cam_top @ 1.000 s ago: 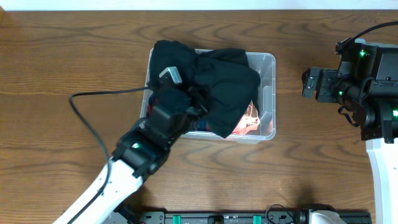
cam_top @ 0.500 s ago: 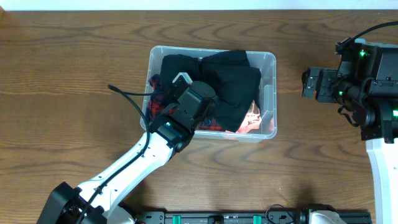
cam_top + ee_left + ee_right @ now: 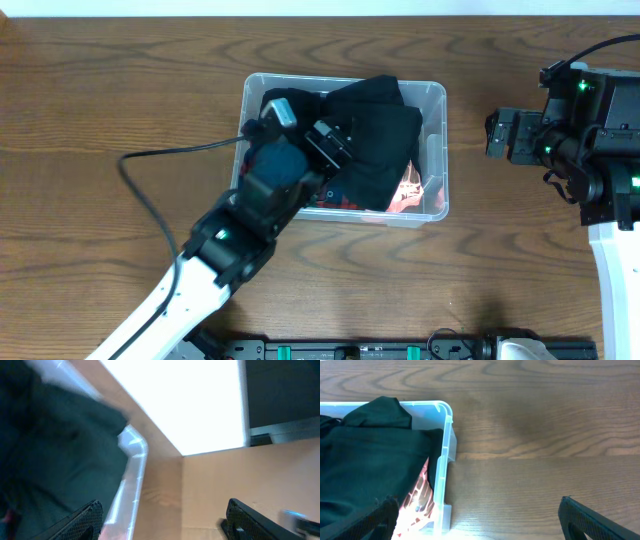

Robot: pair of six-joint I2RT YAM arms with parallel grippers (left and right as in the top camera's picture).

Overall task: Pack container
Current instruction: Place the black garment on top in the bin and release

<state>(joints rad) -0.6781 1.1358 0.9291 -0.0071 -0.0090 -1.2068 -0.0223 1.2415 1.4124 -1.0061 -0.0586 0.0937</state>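
Note:
The clear plastic container (image 3: 436,100) stands in the middle of the table, filled with black clothing (image 3: 375,135). A red plaid cloth (image 3: 335,202) and a pink patterned item (image 3: 405,195) show at its near side. My left gripper (image 3: 305,125) hovers over the container's left half, open, with nothing between its fingers. In the left wrist view the gripper (image 3: 162,507) straddles the container's rim (image 3: 132,475), with the black clothing (image 3: 50,450) to its left. My right gripper (image 3: 495,135) stands open to the right of the container, clear of it. The right wrist view shows the gripper (image 3: 479,501) empty beside the container's corner (image 3: 444,410).
The left arm's black cable (image 3: 150,190) loops over the table left of the container. Bare wooden tabletop (image 3: 100,100) surrounds the container. The right arm's body (image 3: 600,150) fills the right edge.
My left gripper has opened and let go of the black clothing, which now lies inside the container instead of hanging over its far left corner. The right arm has not moved.

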